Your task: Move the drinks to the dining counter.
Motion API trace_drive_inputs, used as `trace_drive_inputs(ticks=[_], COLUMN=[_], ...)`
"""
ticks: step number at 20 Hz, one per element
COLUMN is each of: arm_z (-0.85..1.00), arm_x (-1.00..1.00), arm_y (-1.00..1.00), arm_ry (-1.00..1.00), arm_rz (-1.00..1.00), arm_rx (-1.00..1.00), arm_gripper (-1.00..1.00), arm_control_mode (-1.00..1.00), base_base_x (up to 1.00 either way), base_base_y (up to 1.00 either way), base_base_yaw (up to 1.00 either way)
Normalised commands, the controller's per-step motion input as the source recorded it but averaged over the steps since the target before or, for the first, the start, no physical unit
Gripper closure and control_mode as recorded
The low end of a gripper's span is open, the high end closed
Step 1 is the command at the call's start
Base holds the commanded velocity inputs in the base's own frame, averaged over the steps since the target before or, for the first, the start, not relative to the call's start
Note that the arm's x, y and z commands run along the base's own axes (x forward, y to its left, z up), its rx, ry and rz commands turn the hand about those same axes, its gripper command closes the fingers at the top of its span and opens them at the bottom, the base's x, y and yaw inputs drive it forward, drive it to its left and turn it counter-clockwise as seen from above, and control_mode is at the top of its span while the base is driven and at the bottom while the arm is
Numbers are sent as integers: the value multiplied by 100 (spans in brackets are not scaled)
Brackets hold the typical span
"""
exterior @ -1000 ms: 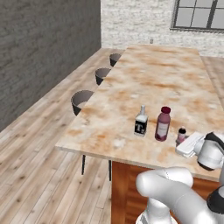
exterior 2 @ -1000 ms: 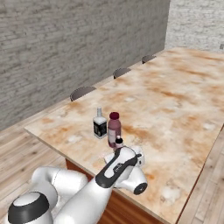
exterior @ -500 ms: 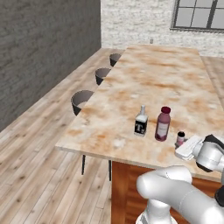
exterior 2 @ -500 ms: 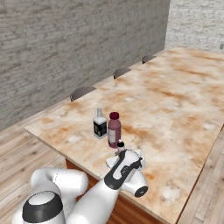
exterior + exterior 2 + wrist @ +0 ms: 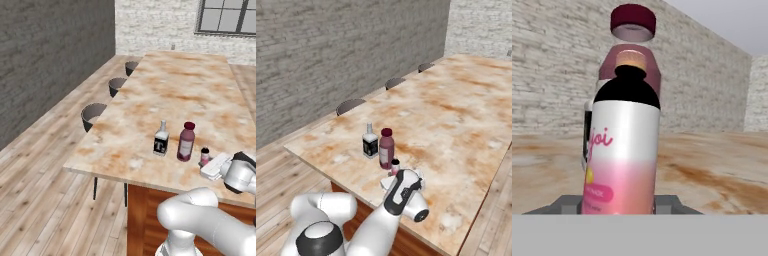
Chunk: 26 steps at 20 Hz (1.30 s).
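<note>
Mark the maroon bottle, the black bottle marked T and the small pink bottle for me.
maroon bottle (image 5: 186, 143), left base view, on its white label.
black bottle marked T (image 5: 160, 145), left base view, on its dark lower body.
small pink bottle (image 5: 622, 160), hand view, on its white and pink label.

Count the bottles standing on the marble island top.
3. The black "T" bottle and the maroon bottle stand side by side near the front edge; a small pink bottle stands right of them, at the jaws. Another may be hidden.

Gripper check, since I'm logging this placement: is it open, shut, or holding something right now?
Gripper: shut on the small pink bottle, which stands on the dining counter.
</note>
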Motion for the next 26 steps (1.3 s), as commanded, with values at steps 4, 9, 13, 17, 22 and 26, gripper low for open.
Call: trace_drive_inputs(ticks=[4,9,13,17,22,26], arm_z=[-13,-5,0,0,3,56], arm_x=[0,0,-6,-25,-36,-30], arm_y=[-2,-5,-15,-17,0,0], arm_ry=[0,0,-3,-6,-9,-3], arm_rz=[0,0,0,0,0,0], arm_rx=[0,0,0,0,0,0], arm_gripper=[100,-100,-100,-100,-100,-100], arm_control_mode=[-100,-100,-100,-100,-100,-100], base_base_x=[0,0,0,0,0,0], base_base_y=[0,0,0,0,0,0], base_base_yaw=[0,0,0,0,0,0])
